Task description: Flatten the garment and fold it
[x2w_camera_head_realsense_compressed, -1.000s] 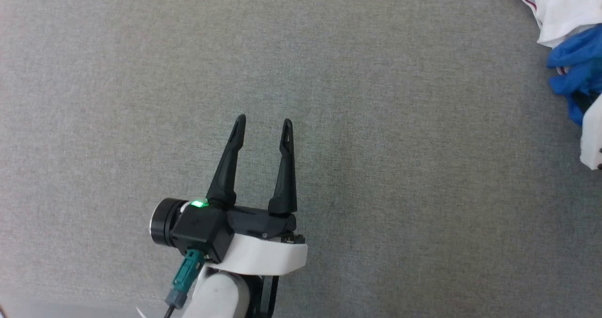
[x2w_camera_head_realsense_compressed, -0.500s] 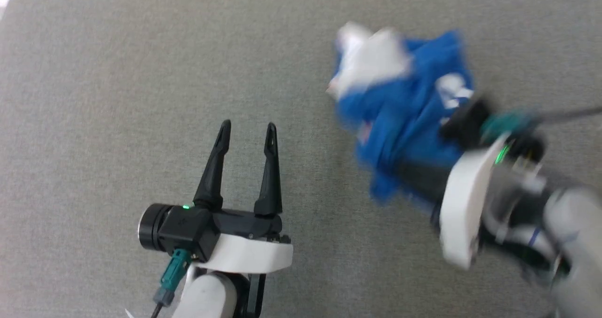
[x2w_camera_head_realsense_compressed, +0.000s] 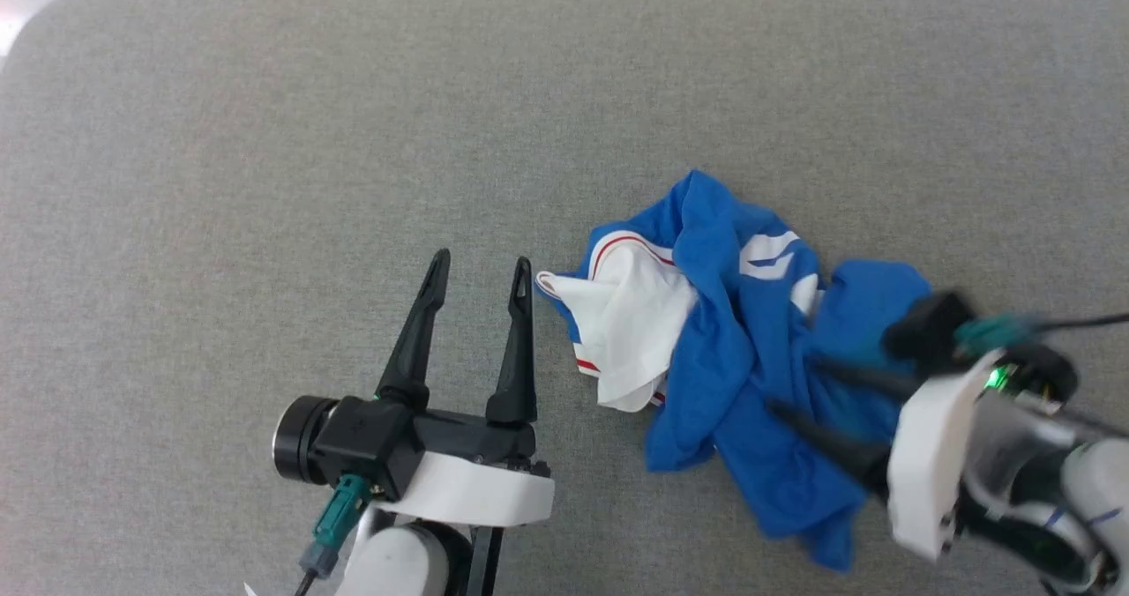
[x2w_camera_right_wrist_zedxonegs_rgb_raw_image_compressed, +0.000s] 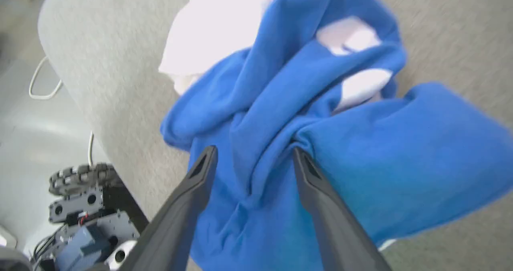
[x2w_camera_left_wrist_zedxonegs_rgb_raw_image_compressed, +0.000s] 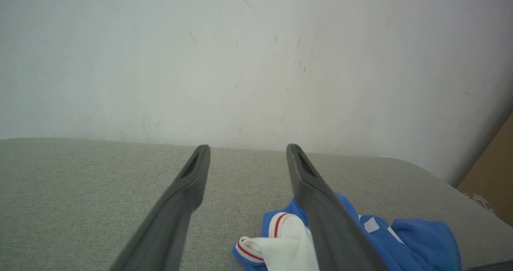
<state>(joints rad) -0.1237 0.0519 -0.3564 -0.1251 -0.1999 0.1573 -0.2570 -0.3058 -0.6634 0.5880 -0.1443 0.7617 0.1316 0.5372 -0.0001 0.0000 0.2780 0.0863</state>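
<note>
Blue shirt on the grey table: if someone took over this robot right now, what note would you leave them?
Hands: the left hand is open and empty, above the grey table next to the white sleeve. The right hand is open, its fingers astride a bunched blue fold.
Things: the shirt lies crumpled in a heap on the table.
Done: the shirt is on the table.
Left: spread it flat, then fold it.

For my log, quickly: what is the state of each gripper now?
Left gripper: open, holding nothing.
Right gripper: open, jaws apart over the garment.
</note>
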